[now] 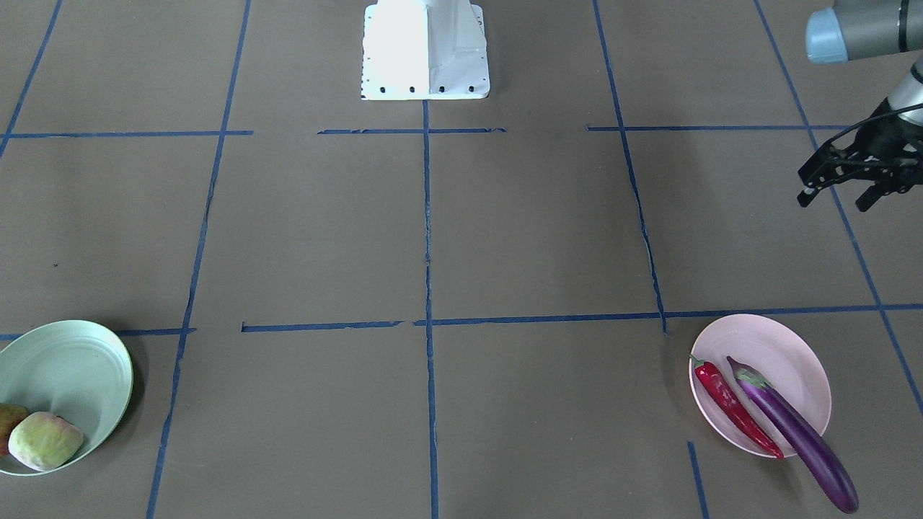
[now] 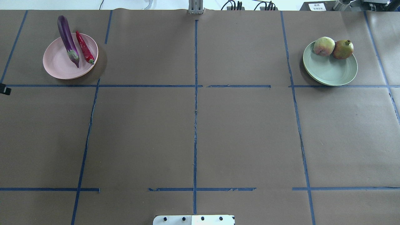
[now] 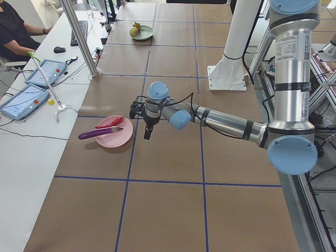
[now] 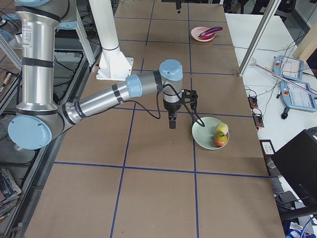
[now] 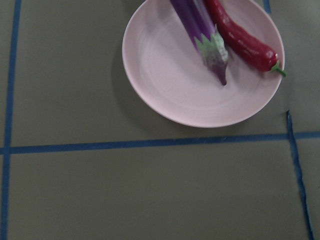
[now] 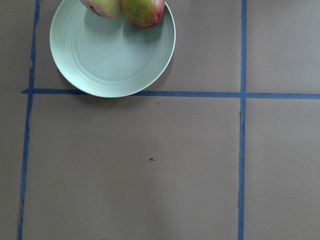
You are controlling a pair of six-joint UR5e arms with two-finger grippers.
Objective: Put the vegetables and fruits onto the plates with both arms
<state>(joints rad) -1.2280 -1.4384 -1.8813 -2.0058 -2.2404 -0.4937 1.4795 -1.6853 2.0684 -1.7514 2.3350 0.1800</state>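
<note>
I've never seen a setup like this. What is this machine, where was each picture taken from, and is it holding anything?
It is a robot with two jointed metal arms, the left arm and the right arm, each ending in a two-finger gripper. Two pictures look down on the table, one from behind the robot and one facing it. Two look along it from its ends, and two come from cameras on the wrists. A pink plate holds an eggplant and a chili. A green plate holds a pale green fruit and a red-yellow fruit. The left gripper is open and empty. The right gripper hangs near the green plate. It is open.
</note>
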